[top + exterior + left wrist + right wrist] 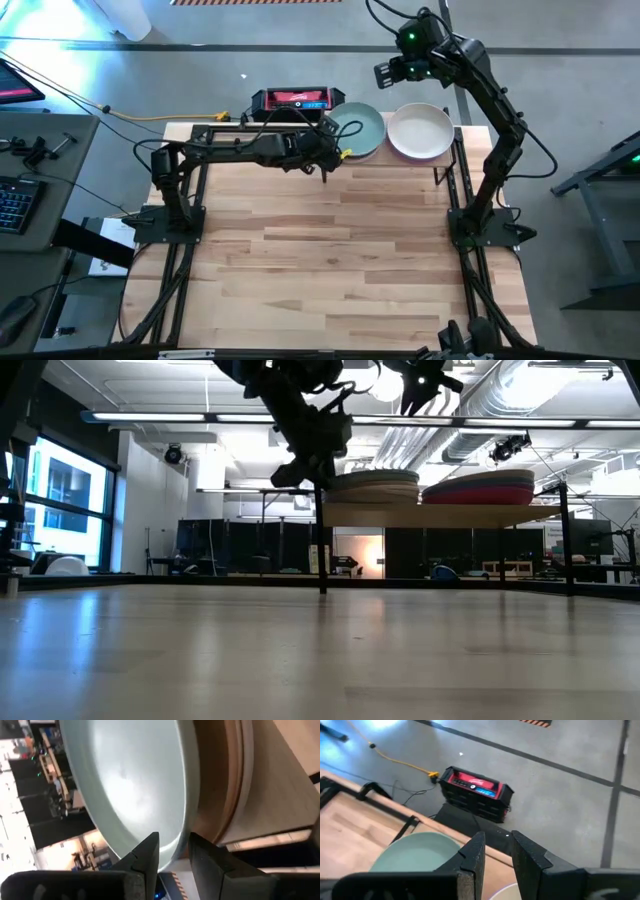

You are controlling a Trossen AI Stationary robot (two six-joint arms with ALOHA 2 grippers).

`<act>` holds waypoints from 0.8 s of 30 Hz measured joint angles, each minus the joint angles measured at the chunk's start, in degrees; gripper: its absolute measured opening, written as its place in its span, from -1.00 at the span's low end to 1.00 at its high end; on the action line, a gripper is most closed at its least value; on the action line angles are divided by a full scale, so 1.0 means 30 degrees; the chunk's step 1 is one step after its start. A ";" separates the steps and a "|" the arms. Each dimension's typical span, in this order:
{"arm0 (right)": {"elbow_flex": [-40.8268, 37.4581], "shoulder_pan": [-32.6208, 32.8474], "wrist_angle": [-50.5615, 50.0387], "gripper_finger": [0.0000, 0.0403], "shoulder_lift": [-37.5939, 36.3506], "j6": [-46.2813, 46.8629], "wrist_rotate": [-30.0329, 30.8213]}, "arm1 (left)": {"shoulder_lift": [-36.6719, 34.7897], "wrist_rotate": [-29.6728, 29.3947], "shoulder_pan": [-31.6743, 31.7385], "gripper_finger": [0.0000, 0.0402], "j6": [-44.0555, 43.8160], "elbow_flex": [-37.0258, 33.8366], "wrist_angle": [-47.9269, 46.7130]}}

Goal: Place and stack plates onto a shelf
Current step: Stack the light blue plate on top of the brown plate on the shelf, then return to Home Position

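Observation:
Two stacks of plates rest on the shelf [450,515] at the table's far edge. A teal plate [362,130] tops the left stack [372,484]; a cream-white plate [420,131] tops the right stack [480,488]. My left gripper [333,152] is open at the teal plate's left near rim [175,851]. One finger stands over the plate's inside and one outside the rim, with a gap showing. Under the teal plate [130,785], brownish and cream rims [225,795] show. My right gripper [497,852] hangs open and empty, high beyond the table's far edge [395,70].
A red and black box [292,100] and a yellow cable lie on the floor behind the far edge. The shelf's black legs [322,550] stand on the tabletop. The wooden tabletop [330,260] stretches bare toward the near edge.

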 joint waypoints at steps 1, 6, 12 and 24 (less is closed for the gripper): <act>-0.0004 -0.0007 -0.0004 -0.64 0.0000 0.0000 -0.0200 | -0.0096 -0.0192 -0.0076 -0.53 -0.0169 -0.0015 -0.0046; -0.0007 -0.0007 -0.0015 -0.64 0.0000 0.0000 -0.0520 | -0.0367 -0.0018 -0.0812 -0.53 -0.0386 -0.0008 -0.0042; -0.0007 -0.0007 -0.0209 -0.64 0.0000 0.0000 -0.0513 | -0.0367 0.0236 -0.1391 -0.53 -0.0558 -0.0011 -0.1244; -0.0007 -0.0007 -0.0925 -0.64 0.0000 0.0002 -0.1559 | -0.0367 -0.0302 -0.1155 -0.53 -0.1485 -0.0008 -0.1392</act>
